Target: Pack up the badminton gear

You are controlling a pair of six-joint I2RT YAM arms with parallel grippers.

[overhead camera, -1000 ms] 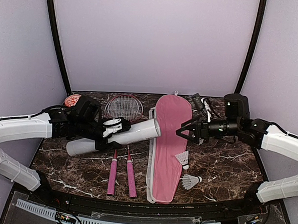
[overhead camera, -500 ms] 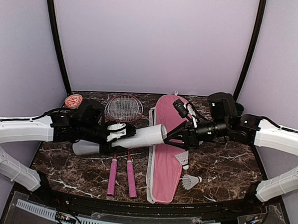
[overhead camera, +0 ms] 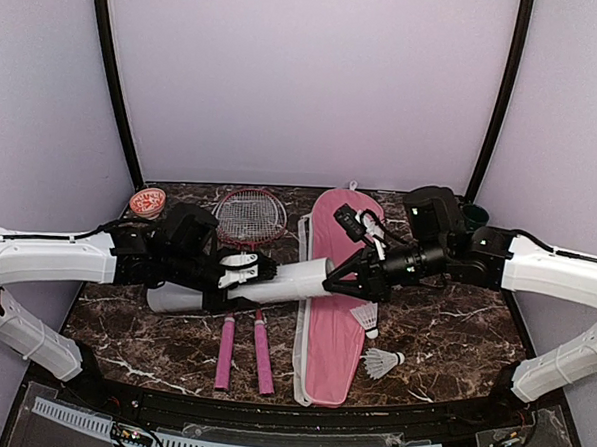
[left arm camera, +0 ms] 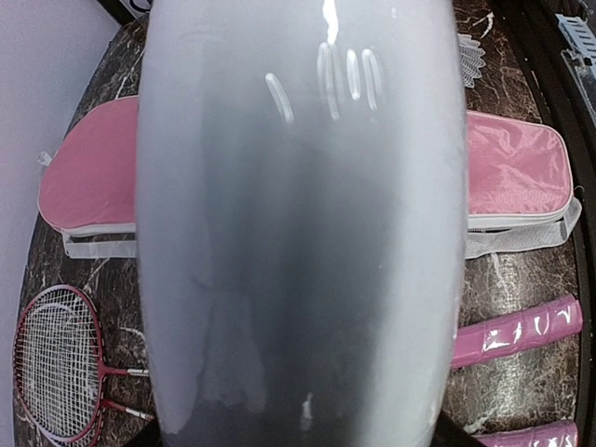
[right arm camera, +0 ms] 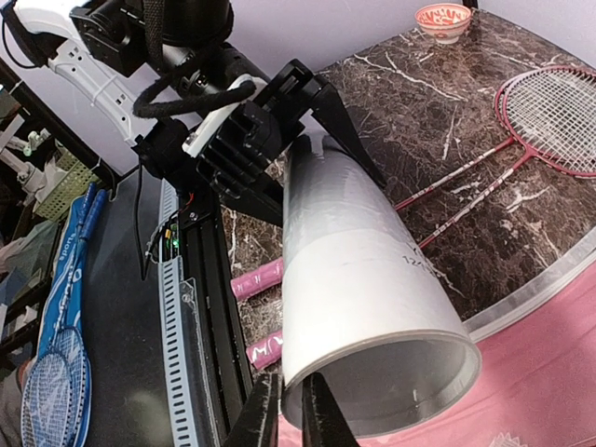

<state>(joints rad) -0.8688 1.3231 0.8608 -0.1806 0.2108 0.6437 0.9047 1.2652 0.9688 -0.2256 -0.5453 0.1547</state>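
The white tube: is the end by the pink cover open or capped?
Open: the right wrist view shows the tube with a hollow, uncovered mouth.

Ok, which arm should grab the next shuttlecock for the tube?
Right. A shuttlecock lies just below the right gripper, which seems to pinch the open rim of the tube on that side. The left gripper clamps the tube mid-body, holding it raised, so it shouldn't let go.

A blurred long white cardboard tube [left arm camera: 298, 223] hides the left fingers [right arm camera: 331, 116] from their own camera. The frame edge crops the right fingers [right arm camera: 321, 414]
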